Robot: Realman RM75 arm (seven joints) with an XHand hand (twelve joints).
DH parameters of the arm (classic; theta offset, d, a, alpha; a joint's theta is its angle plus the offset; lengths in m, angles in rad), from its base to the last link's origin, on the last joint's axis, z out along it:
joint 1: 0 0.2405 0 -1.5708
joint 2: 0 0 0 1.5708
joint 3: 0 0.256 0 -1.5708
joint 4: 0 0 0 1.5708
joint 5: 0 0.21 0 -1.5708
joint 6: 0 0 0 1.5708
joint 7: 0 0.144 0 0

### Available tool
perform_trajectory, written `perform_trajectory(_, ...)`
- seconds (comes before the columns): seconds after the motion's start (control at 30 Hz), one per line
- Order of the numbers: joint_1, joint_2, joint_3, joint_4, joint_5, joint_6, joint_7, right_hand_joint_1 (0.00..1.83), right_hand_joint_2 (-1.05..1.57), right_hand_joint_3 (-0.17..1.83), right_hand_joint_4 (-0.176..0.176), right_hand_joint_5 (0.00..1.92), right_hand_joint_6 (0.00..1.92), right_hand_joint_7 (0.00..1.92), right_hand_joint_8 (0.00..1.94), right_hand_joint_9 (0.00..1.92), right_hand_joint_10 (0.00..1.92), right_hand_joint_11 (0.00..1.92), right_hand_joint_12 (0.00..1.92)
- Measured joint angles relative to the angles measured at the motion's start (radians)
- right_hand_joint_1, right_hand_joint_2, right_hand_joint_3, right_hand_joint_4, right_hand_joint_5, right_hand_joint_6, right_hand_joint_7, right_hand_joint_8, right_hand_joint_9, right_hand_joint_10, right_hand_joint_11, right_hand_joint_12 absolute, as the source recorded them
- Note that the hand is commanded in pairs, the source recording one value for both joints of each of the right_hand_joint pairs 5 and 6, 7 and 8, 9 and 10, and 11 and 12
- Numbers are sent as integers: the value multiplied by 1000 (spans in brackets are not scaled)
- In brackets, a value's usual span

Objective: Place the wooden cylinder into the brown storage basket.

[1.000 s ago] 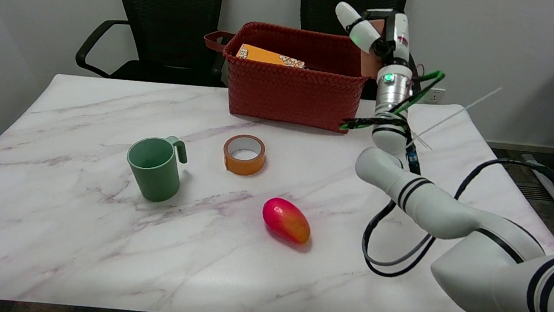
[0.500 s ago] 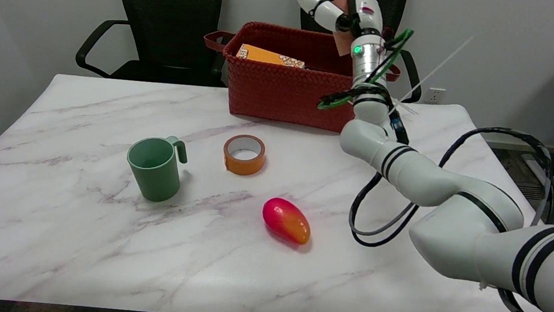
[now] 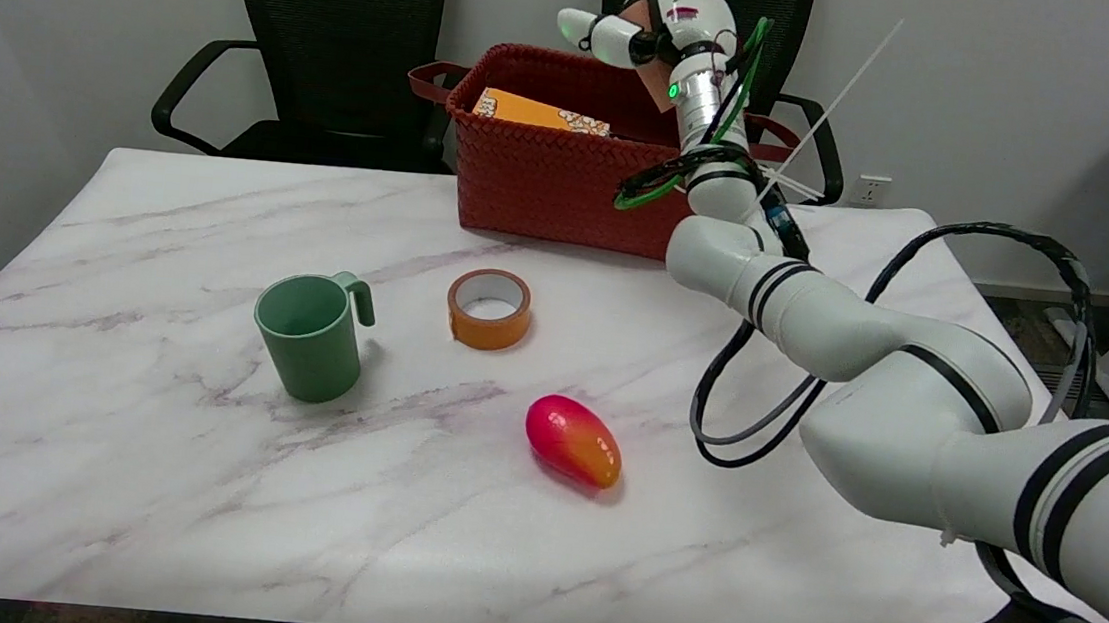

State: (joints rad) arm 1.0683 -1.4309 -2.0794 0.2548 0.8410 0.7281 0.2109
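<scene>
One wooden cylinder [image 3: 653, 77] is held in the right hand [image 3: 661, 30], raised above the right part of the brown storage basket [image 3: 577, 168], parts of it showing above and below the thumb. An orange box [image 3: 537, 111] is seen inside the basket at its left. From this height a release could go wrong: the cylinder may strike the basket's rim or bounce out onto the bench [image 3: 150, 457] in front of the basket.
</scene>
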Motion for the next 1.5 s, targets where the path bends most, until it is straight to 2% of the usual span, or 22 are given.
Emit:
perform_trajectory(0.77,41,19,4,-83,-43,-85,-137,442,1571,-175,0,1887,1887,1837,1837,1691,1691,1914,1914)
perform_trajectory(0.8,43,19,4,-85,-43,-89,-139,440,1571,-175,0,1824,1824,1796,1796,1639,1639,1857,1857)
perform_trajectory(0.83,45,20,4,-88,-43,-95,-141,440,1571,-175,0,1628,1628,1609,1609,1440,1440,1689,1689)
perform_trajectory(0.87,48,20,5,-91,-43,-100,-142,438,1571,-175,0,1279,1279,1175,1175,963,963,1350,1350)
perform_trajectory(0.9,51,21,5,-93,-43,-104,-144,429,1571,-175,0,716,716,538,538,347,347,730,730)
perform_trajectory(0.93,55,21,5,-97,-43,-112,-145,410,1571,-175,0,56,56,0,0,0,0,0,0)
perform_trajectory(0.97,59,21,5,-100,-43,-119,-147,388,1571,-175,0,0,0,0,0,0,0,0,0)
perform_trajectory(1.1,71,22,6,-112,-44,-156,-155,387,1571,-175,0,0,0,0,0,0,0,0,0)
perform_trajectory(1.17,76,24,7,-115,-44,-173,-162,347,1571,141,0,0,0,0,0,0,0,0,0)
perform_trajectory(1.23,78,25,7,-119,-44,-182,-171,246,1571,667,0,0,0,0,0,0,0,0,0)
perform_trajectory(1.27,79,25,8,-120,-44,-184,-177,201,1571,868,0,0,0,0,0,0,0,0,0)
perform_trajectory(1.5,81,29,15,-123,-31,-173,-235,191,1571,852,0,0,0,0,0,0,0,0,0)
